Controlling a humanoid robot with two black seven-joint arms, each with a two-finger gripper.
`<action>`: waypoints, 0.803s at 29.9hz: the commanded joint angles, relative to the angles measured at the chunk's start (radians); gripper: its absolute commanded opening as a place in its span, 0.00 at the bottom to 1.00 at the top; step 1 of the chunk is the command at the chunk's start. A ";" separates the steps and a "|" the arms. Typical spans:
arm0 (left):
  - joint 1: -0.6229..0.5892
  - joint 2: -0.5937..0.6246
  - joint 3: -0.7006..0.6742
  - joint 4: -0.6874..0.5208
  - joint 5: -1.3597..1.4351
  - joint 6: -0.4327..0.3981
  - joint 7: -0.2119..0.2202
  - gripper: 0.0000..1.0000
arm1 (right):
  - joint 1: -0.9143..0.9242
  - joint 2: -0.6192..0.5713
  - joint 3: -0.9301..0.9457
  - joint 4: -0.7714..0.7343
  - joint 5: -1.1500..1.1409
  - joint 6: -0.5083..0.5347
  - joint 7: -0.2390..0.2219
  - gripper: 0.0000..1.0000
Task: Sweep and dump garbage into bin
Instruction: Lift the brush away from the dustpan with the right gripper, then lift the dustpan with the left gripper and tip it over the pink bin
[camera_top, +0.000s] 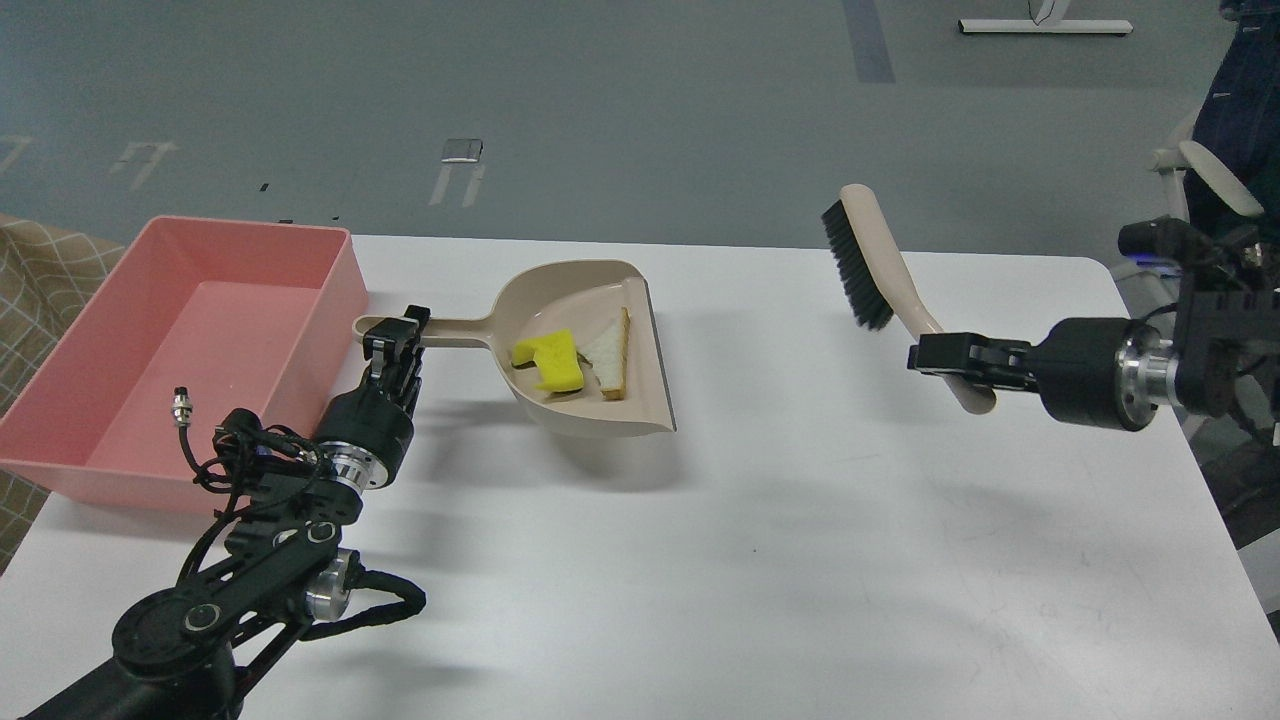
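Note:
The beige dustpan (600, 400) hangs above the white table (700, 560), casting a shadow below it. In it lie the yellow spongy chunk (550, 362) and the triangular bread slice (610, 355). My left gripper (395, 338) is shut on the dustpan's handle (440, 330), just right of the pink bin (190, 350), which is empty. My right gripper (945, 360) is shut on the handle of the beige brush (880, 260), held in the air at the right, its black bristles facing left.
A white chair (1200, 230) stands off the table's right edge. A beige checked cloth (40, 280) lies left of the bin. Grey floor lies beyond the table's far edge.

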 joint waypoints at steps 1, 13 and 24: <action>-0.031 0.052 -0.024 -0.028 -0.024 -0.005 0.010 0.00 | -0.085 -0.021 0.000 -0.001 -0.002 -0.021 0.019 0.00; -0.041 0.415 -0.174 -0.156 -0.188 -0.112 0.035 0.00 | -0.121 -0.002 0.006 0.011 -0.002 -0.043 0.019 0.00; 0.120 0.693 -0.281 -0.079 -0.380 -0.310 0.005 0.00 | -0.121 0.013 0.001 0.013 -0.002 -0.043 0.019 0.00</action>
